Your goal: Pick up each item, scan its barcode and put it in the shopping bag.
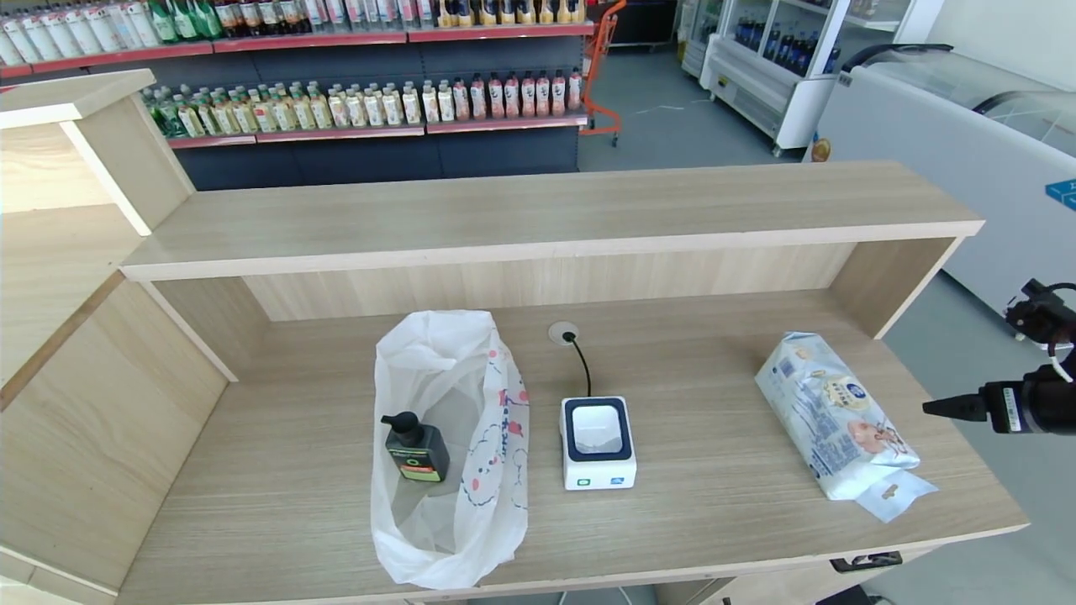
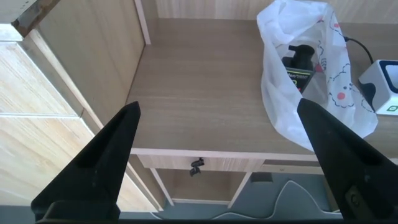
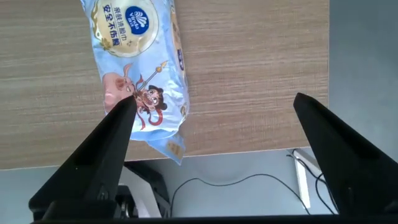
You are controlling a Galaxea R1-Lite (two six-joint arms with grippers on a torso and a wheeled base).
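A white shopping bag lies open on the wooden counter, left of centre. Inside it stands a dark pump bottle. To the bag's right sits the white barcode scanner. A blue-and-white packet lies flat near the counter's right end. My right gripper hovers open just off that end, beside the packet, holding nothing. My left gripper is open and empty, out over the counter's front edge, left of the bag, the bottle and the scanner.
A raised ledge runs along the back of the counter, with side walls at both ends. A black cable runs from the scanner to a grommet. Shelves of bottles and freezers stand beyond.
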